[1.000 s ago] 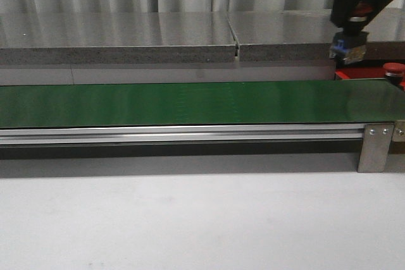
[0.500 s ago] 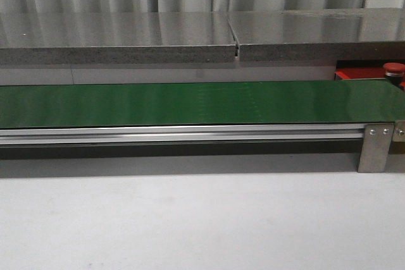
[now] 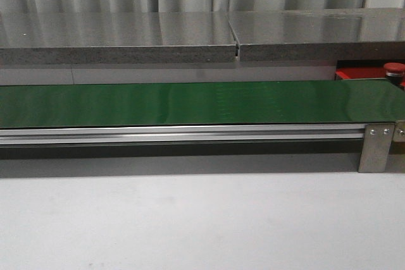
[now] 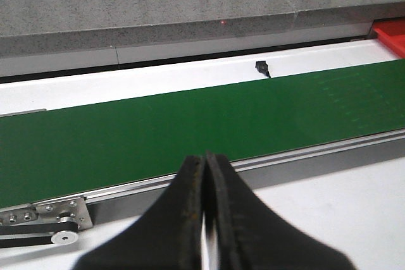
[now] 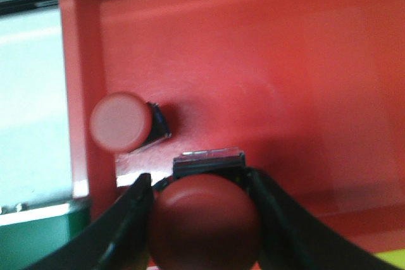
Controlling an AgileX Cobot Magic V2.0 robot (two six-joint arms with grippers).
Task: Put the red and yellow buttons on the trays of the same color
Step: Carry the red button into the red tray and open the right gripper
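Note:
In the right wrist view my right gripper is shut on a red button, its dark fingers pressing both sides of the domed cap. It hangs over the red tray. A second red button stands upright on that tray near the rim. The front view shows the tray and one button at the far right, but neither gripper. My left gripper is shut on nothing, on the near side of the belt. Yellow buttons are out of view.
The long green belt runs across the table with a metal rail and bracket along its front. A grey stone shelf stands behind it. A small black part sits beyond the belt. A yellowish sliver shows beside the tray.
The right arm, seen at the top right of the front view earlier with a button in its gripper, has left that view. The belt and tray have not moved.

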